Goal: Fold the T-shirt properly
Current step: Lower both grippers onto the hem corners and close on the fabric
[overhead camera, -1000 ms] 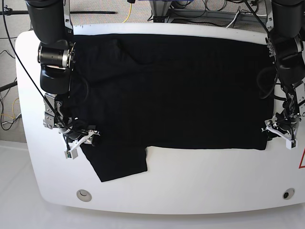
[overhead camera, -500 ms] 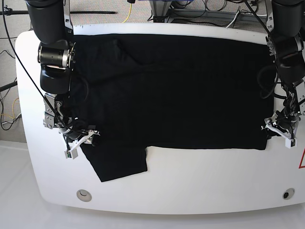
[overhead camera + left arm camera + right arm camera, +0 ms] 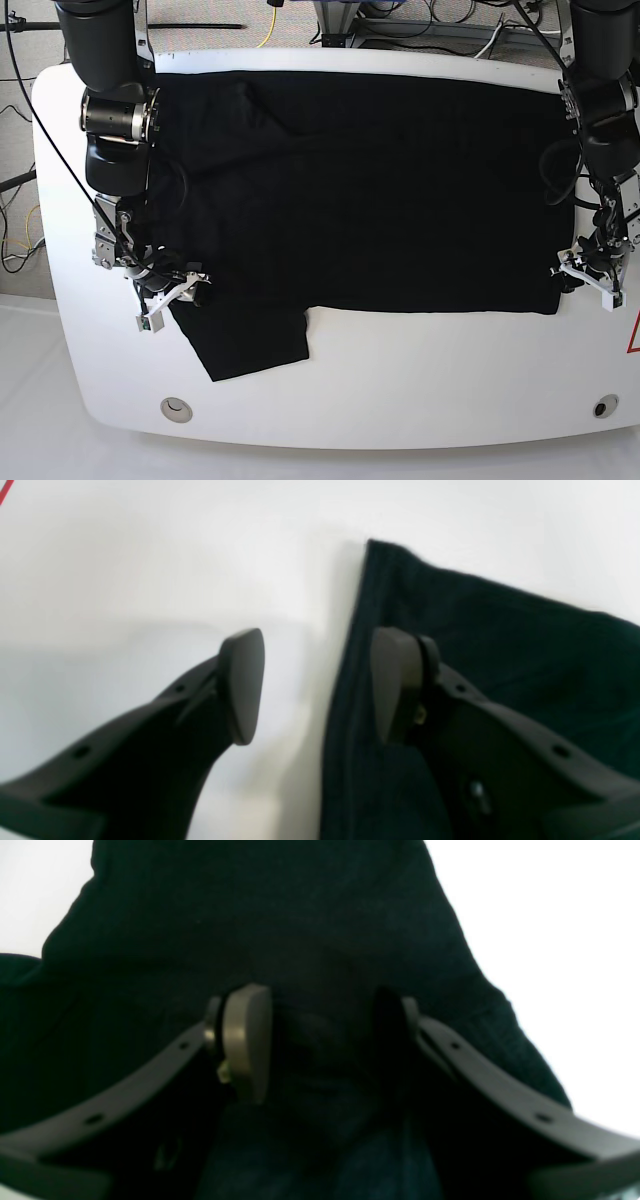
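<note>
Both claws open at the shirt's near corners

The left claw (image 3: 315,685) gapes astride the T-shirt (image 3: 360,190) hem, one finger on cloth, one over bare counter (image 3: 420,390). The right claw (image 3: 320,1040) gapes over the sleeve, gripping nothing. The shirt lies spread flat.

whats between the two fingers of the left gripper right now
In the left wrist view, the left gripper is open: between its fingers lie bare white table and the hemmed edge of the T-shirt.
</note>
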`<state>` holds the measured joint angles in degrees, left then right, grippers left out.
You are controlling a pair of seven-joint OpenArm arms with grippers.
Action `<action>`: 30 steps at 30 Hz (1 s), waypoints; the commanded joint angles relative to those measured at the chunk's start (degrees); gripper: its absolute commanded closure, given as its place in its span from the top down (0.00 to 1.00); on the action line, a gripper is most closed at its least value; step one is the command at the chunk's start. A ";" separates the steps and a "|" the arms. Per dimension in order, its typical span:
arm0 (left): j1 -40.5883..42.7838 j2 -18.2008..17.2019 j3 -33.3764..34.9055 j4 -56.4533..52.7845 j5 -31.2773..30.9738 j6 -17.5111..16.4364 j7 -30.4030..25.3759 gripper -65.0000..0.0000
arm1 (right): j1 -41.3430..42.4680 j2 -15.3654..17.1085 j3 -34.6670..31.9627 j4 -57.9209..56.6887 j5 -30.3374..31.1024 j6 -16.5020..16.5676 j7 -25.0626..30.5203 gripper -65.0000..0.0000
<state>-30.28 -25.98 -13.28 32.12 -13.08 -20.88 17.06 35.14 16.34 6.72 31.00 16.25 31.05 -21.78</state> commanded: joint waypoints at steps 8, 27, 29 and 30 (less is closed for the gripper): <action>-1.02 0.19 -0.56 1.11 0.54 0.27 -1.59 0.48 | 1.56 0.39 0.15 0.20 0.00 0.31 0.13 0.49; -0.19 -0.01 -0.42 0.99 0.72 -0.50 -1.95 0.48 | 1.37 0.34 -0.22 0.18 -0.14 0.18 0.17 0.49; -0.21 0.10 -0.32 1.22 0.51 -0.56 -1.81 0.48 | 1.29 0.36 -0.20 0.39 -0.14 0.15 0.07 0.49; -0.21 0.23 -0.22 1.45 0.30 -0.41 -1.73 0.47 | 1.21 0.38 -0.20 0.59 -0.12 0.12 -0.04 0.49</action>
<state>-28.75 -24.82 -13.56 32.01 -11.84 -21.39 16.51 35.14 16.16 6.48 30.70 16.25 31.09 -21.43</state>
